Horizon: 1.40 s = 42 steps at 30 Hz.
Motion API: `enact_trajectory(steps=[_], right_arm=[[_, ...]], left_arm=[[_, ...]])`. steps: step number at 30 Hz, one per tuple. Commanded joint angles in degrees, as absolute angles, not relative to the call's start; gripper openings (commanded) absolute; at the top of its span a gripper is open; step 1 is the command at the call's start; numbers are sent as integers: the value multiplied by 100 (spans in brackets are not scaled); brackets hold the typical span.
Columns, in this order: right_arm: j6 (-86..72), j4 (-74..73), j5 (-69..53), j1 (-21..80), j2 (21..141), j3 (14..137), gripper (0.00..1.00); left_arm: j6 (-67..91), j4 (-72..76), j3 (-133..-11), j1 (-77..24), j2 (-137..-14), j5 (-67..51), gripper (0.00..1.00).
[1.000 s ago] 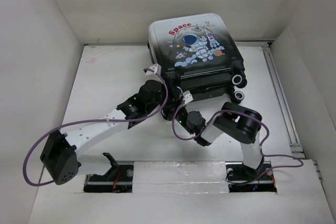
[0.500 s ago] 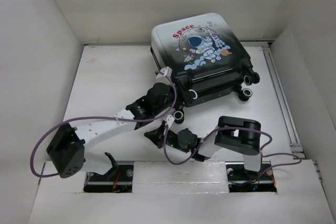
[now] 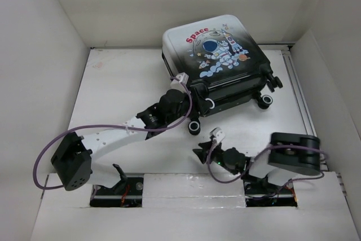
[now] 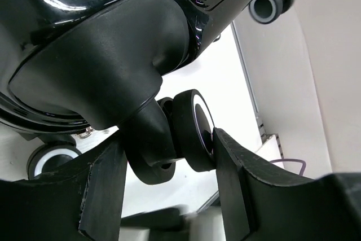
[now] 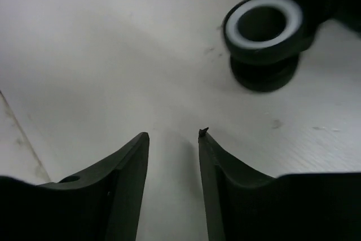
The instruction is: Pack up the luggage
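My right tool has pulled back, part open and empty, well short of the shut luggage on the bench, while my left tool, half open, pinches its corner wheel, probably to steady it.

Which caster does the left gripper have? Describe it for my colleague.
Start at the suitcase at the far side of the table and follow its wheeled near edge. It is the upper caster at the left end, the only one between the fingers of the left gripper.
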State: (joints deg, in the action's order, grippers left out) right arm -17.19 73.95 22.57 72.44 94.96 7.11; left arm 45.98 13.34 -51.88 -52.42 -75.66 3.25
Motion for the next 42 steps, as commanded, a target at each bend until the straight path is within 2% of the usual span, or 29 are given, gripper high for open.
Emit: enact_trajectory(steps=[1, 4, 5, 7, 8, 10, 13, 14, 16, 19, 21, 22, 24, 26, 29, 32, 38, 42], right_arm=[[-2074, 8170, 3005, 7103, 8082, 448, 47], [-2450, 4845, 3434, 7102, 6345, 1280, 49], [-2356, 3868, 3967, 7102, 6076, 1448, 51], [-2208, 3674, 4306, 6997, 5322, 1468, 59], [-2084, 3674, 4202, 6839, 5126, 1468, 59], [-1820, 3534, 3412, 6251, 4766, 1572, 54], [-1468, 2824, 3129, 5994, 4597, 2047, 33], [-1242, 2673, 3059, 5916, 4544, 2152, 26], [-1169, 2112, 2481, 5635, 4491, 2572, 21], [-1020, 1322, 1979, 5476, 4710, 3205, 38], [-1020, 1065, 1907, 5476, 4772, 3409, 53], [-1020, 924, 1855, 5476, 4772, 3480, 57], [-1020, 871, 1854, 5423, 4772, 3585, 67], [-1020, 801, 1593, 5258, 4868, 3743, 71], [-1020, 599, 1127, 5063, 5299, 3980, 76], [-1020, 598, 940, 5063, 5624, 4218, 79], [-1125, 598, 861, 4922, 5617, 4219, 80], [-1178, 659, 695, 4816, 5249, 3885, 79]], left_arm=[[3587, 2514, -5766, -5432, -7031, 139, 21], [3534, 2461, -5563, -5432, -6874, 421, 35], [3533, 2461, -5503, -5432, -6873, 474, 47], [3480, 2321, -5502, -5379, -6873, 554, 52], [3480, 2320, -5502, -5379, -6934, 554, 55], [3480, 2268, -5502, -5379, -6935, 554, 63], [3428, 2109, -5336, -5379, -6813, 965, 67], [3428, 2109, -5117, -5379, -6707, 1123, 67], [3375, 2205, -4862, -5379, -6260, 1589, 67], [3322, 2320, -4352, -5379, -5626, 2177, 64], [3322, 2320, -4036, -5379, -5441, 2311, 48], [3322, 2094, -3947, -5379, -5388, 2407, 40], [3454, 2039, -3589, -5379, -5388, 2408, 30], [3585, 2196, -3289, -5449, -5642, 2251, 25], [3735, 2870, -2805, -5520, -6123, 2014, 25], [3788, 3495, -2698, -5520, -6677, 1951, 34], [3718, 4052, -3119, -5695, -7566, 1960, 35], [3735, 4323, -2937, -5695, -7542, 2013, 34]])
